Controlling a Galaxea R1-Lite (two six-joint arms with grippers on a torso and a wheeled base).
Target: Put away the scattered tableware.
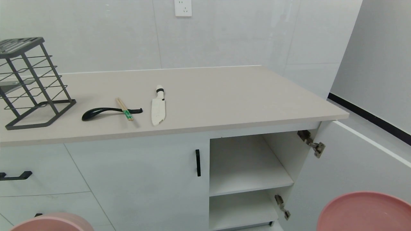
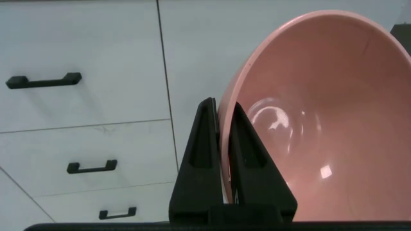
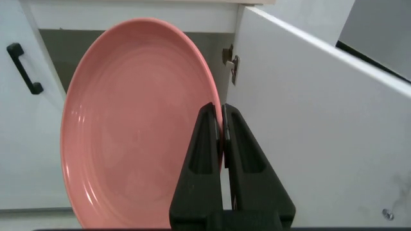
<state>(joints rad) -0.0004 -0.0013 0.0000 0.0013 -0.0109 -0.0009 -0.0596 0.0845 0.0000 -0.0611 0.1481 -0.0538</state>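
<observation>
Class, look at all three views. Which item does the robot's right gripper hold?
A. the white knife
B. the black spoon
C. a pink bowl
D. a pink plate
D: the right gripper is clamped on the rim of the flat pink plate, while the pink bowl sits in the left gripper.

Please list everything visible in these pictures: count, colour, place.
beige flat countertop: 1, beige, over the cabinet
white cabinet: 1, white, right door open
dark wire metal rack: 1, grey, countertop's left end
black curved spoon: 1, black, beside the rack
wooden chopsticks: 1 pair, tan, across the spoon
white knife: 1, white, right of chopsticks
white wall socket: 1, white, above countertop
round pink bowl: 1, pink, left end effector
round pink plate: 1, pink, right end effector
left end effector: 1, black, shut on bowl's rim
right end effector: 1, black, shut on plate's rim
</observation>
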